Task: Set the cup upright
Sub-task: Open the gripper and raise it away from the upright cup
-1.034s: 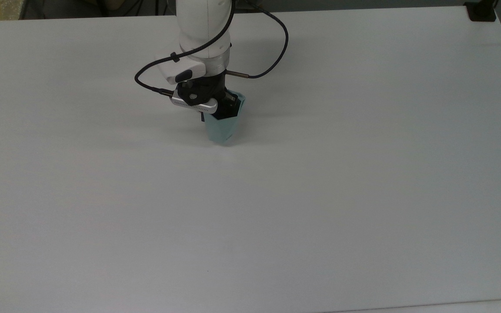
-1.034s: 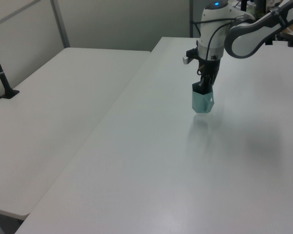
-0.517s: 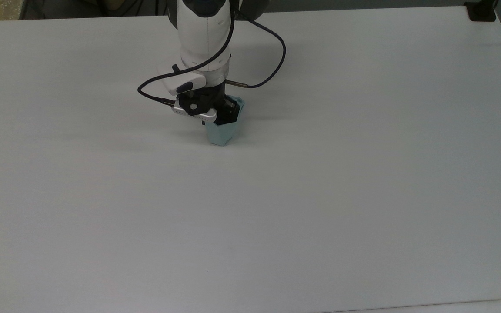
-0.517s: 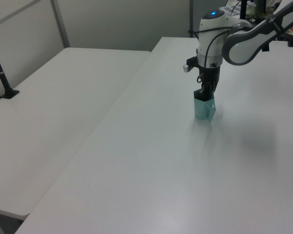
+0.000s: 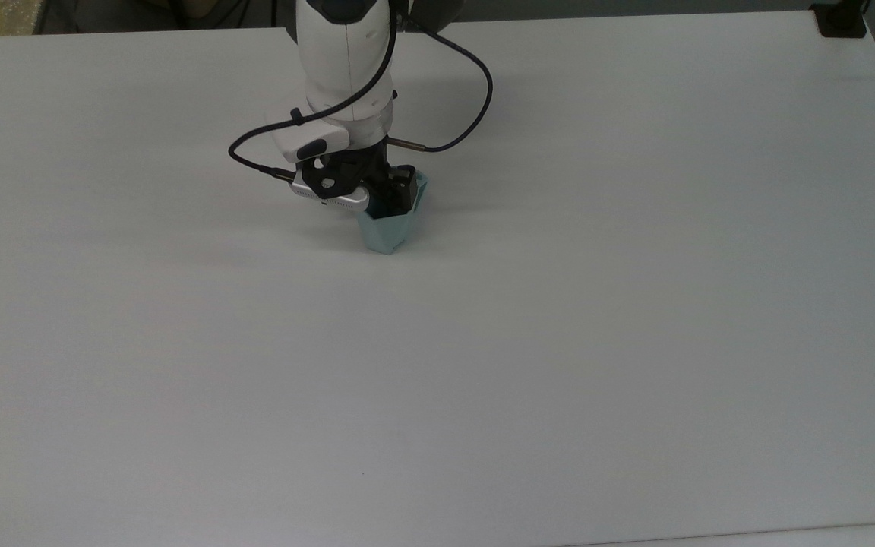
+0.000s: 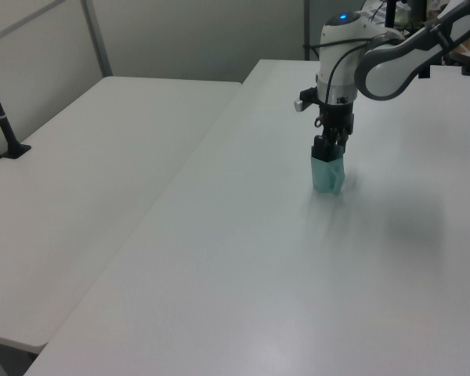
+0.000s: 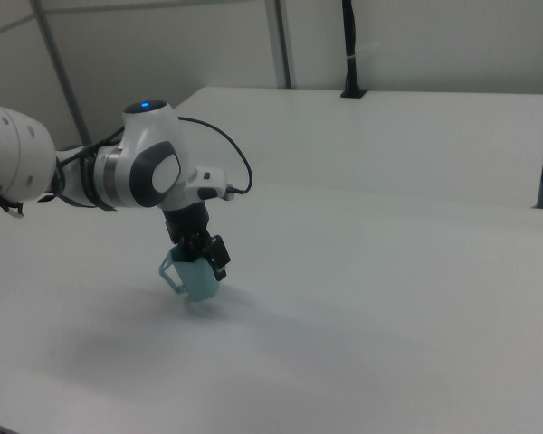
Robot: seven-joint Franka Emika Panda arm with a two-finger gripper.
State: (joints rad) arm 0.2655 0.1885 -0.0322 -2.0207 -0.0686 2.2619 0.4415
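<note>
On the table (image 5: 635, 342), far half in the top view:
Arm: glossy white shell, black cable looped beside it, reaching straight down.
Gripper (image 5: 390, 199) (image 6: 328, 149) (image 7: 202, 255): black fingers opening at the cup's rim.
Cup (image 5: 386, 232) (image 6: 327, 176) (image 7: 195, 280): pale teal, faceted, mouth up, narrow base at the matte white tabletop.
Writing: none readable.

One of the gripper's (image 5: 388, 199) fingertips is hidden inside the cup (image 5: 387, 232), the other is outside it; the arm (image 5: 342, 53) is cut off at the top view's upper edge.
</note>
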